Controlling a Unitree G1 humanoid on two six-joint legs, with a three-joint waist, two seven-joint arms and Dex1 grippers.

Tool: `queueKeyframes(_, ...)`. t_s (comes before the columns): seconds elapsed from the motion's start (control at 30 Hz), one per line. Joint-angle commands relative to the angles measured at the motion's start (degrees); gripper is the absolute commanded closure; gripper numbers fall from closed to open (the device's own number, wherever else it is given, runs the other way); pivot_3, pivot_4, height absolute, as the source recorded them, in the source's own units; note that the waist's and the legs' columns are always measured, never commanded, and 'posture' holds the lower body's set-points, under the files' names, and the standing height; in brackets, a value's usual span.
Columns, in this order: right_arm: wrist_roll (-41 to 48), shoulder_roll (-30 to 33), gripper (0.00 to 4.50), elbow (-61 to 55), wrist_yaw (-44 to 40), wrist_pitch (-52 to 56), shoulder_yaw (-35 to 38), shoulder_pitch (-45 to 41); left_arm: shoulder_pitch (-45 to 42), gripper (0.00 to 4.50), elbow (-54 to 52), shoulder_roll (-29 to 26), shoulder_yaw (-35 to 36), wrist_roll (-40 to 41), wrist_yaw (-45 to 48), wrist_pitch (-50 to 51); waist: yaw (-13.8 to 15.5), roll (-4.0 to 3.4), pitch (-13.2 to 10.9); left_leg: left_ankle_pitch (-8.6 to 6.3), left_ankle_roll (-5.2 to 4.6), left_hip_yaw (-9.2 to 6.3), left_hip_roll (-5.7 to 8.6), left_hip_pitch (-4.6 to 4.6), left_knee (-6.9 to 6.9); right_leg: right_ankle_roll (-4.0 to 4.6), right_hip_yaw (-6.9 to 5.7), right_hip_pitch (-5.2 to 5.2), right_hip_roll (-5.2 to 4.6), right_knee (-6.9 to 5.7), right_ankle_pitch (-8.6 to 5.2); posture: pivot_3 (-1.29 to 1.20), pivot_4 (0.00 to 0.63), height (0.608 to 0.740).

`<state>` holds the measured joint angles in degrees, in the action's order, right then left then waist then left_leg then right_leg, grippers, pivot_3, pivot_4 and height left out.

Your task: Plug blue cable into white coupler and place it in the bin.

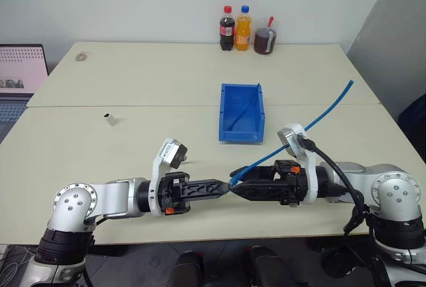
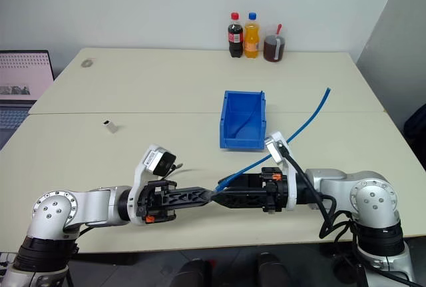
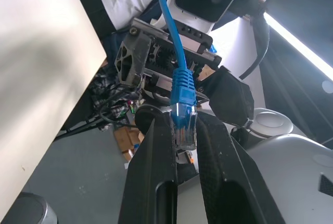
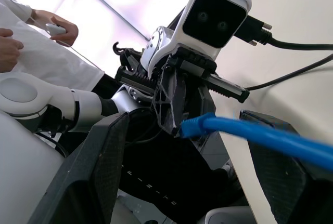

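Note:
The blue cable [image 1: 303, 129] runs from the table's right side down toward the front edge, to where my two grippers meet tip to tip. My left gripper [image 3: 184, 126] is shut on the cable's clear plug [image 3: 183, 122], just below its blue boot. My right gripper [image 4: 187, 122] faces it with its fingers wide apart, and the cable passes between them untouched. The white coupler [image 1: 110, 120] lies alone on the table, far to the left of both grippers. Behind the grippers, at mid-table, stands the blue bin [image 1: 241, 128].
At the table's far edge stand a cola bottle [image 1: 227, 28], an orange bottle [image 1: 243, 28] and a cup of dark drink [image 1: 265, 40]. A laptop [image 1: 20, 77] sits at the left. A person's hands [image 4: 13, 42] show behind the arms.

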<state>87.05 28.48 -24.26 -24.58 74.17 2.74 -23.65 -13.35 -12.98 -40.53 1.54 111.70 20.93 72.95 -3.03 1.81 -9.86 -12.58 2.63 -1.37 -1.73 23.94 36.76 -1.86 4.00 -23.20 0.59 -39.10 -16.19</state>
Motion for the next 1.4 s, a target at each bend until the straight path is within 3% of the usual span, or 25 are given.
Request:
queueKeyframes(0.03,2.2,1.4,0.88,-0.3,-0.5,-1.4,-0.4,-1.1,0.5,4.24,-1.9,-1.1,-0.8,1.3,1.5,-1.7,0.0,0.0,0.0,0.0,0.0,0.01,0.0,0.0,-0.02,0.0,0.0,0.0,0.0,0.03,0.0,0.0,0.15,0.74)
queueKeyframes(0.13,2.6,2.1,1.33,-0.1,-0.6,-1.8,-0.9,-1.2,0.7,4.24,-2.2,-1.5,-1.2,1.3,1.9,-2.4,0.0,-0.01,0.0,0.0,0.0,0.02,0.0,0.01,-0.03,0.0,-0.01,0.0,0.0,0.05,0.0,0.0,0.15,0.74)
queueKeyframes(0.5,4.6,3.3,3.93,1.5,0.4,-3.5,-2.0,-1.6,0.7,4.24,-2.7,-2.4,-2.0,1.3,2.7,-3.5,0.1,-0.01,0.0,0.0,0.0,0.03,0.0,0.01,-0.05,0.0,0.0,-0.01,0.0,0.07,0.0,0.0,0.15,0.74)
queueKeyframes(0.63,6.1,3.4,4.27,2.6,1.5,-4.0,-2.1,-2.0,0.9,4.24,-3.3,-3.2,-2.4,1.3,3.5,-3.5,0.1,0.0,0.0,0.0,0.0,0.03,0.0,0.01,-0.06,0.0,0.0,-0.01,0.0,0.08,0.0,0.0,0.15,0.74)
queueKeyframes(0.93,8.1,3.7,4.31,2.9,2.5,-4.4,-2.8,-2.3,0.5,4.24,-3.6,-4.1,-3.0,1.3,4.3,-4.0,0.1,-0.01,0.0,0.0,0.0,0.03,0.0,0.01,-0.08,0.01,0.01,-0.01,0.0,0.1,-0.01,0.0,0.15,0.74)
queueKeyframes(1.1,7.3,4.0,4.31,2.8,2.5,-4.9,-3.3,-2.4,-0.3,4.24,-5.4,-3.8,-2.1,0.3,0.2,-7.3,0.1,0.01,0.0,0.0,0.0,0.02,-0.01,0.02,-0.09,0.01,0.02,-0.02,-0.01,0.11,-0.01,0.0,0.15,0.74)
queueKeyframes(1.17,6.5,4.2,4.31,2.8,2.3,-5.2,-3.5,-2.1,-1.2,3.55,-5.8,-4.4,-1.1,-1.7,3.2,-6.4,0.1,0.0,-0.1,0.0,0.0,0.02,-0.01,0.03,-0.09,0.01,0.04,-0.02,-0.01,0.12,-0.01,0.0,0.15,0.74)
queueKeyframes(1.4,3.3,4.4,4.31,3.1,1.1,-6.2,-3.8,-1.6,-5.4,2.28,-8.7,-7.7,0.2,-20.2,19.1,-6.9,0.1,0.0,-0.1,0.0,0.0,0.07,0.02,0.03,-0.13,0.03,-0.02,-0.05,0.03,0.13,-0.02,0.0,0.15,0.74)
